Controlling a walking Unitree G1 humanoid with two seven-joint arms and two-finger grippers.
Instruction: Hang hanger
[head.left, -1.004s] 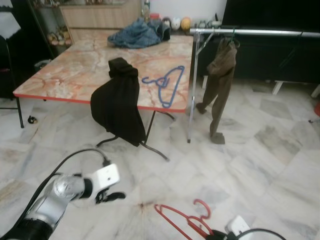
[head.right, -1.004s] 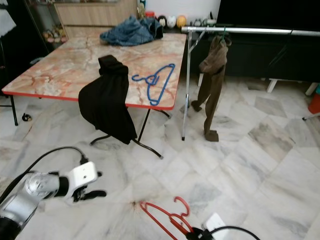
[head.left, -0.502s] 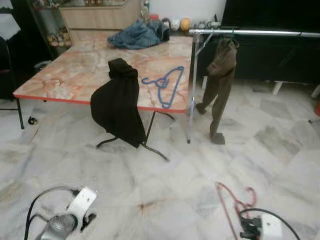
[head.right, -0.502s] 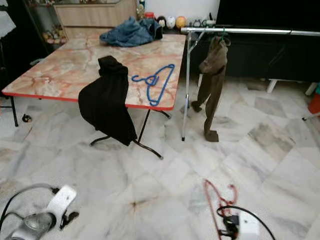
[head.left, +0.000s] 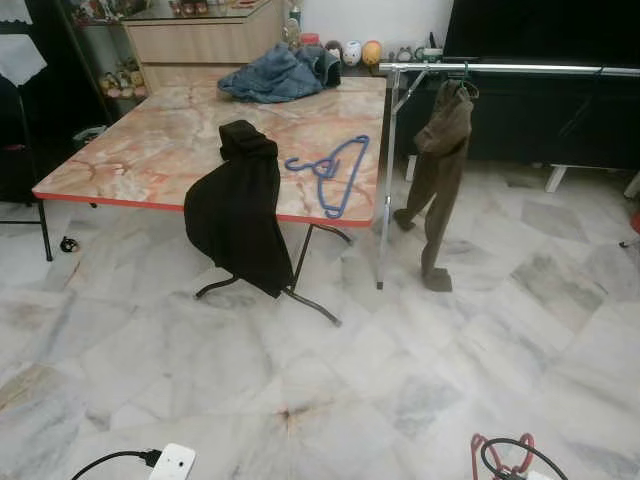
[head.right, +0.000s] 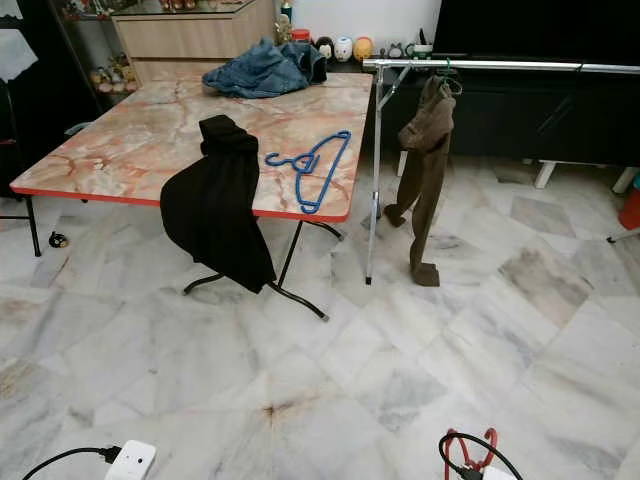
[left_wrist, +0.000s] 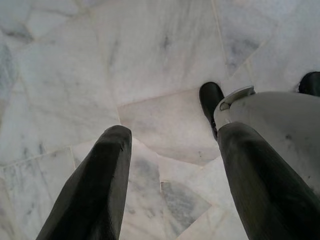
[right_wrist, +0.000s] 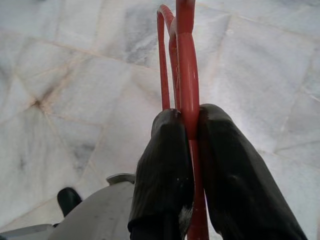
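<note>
The floor (head.left: 420, 330) is pale marble tile with grey veins. On it stands a table (head.left: 150, 150) with a pink marble top and a red edge. To the right of the table there is a metal clothes rail (head.left: 500, 67), and behind the rail a long dark cabinet (head.left: 560, 120) stands along the wall.

Three hangers are visible, one of them green, on the rail with the brown trousers. The red hanger (right_wrist: 186, 75) is pinched between the two black fingers (right_wrist: 165, 160) of the right gripper (right_wrist: 192, 125); the fingers are pressed together on its wire, and the rest of the hanger extends past the fingertips, above the floor. In the head views only the upper curve of this hanger appears at the bottom edge of the picture, to the right, well apart from the rail. The blue hanger (head.left: 335, 172) lies flat on the table, near the right edge and close to the front right corner.

Three pieces of clothing are visible. One black garment (head.left: 240, 215) hangs over the front edge of the table. One blue denim garment (head.left: 280, 72) lies in a heap near the far edge. One brown pair of trousers (head.left: 440, 170) hangs from the rail, near its left end.

The left gripper (left_wrist: 170, 165) hangs low over the floor with its two fingers spread apart and nothing between them.
</note>
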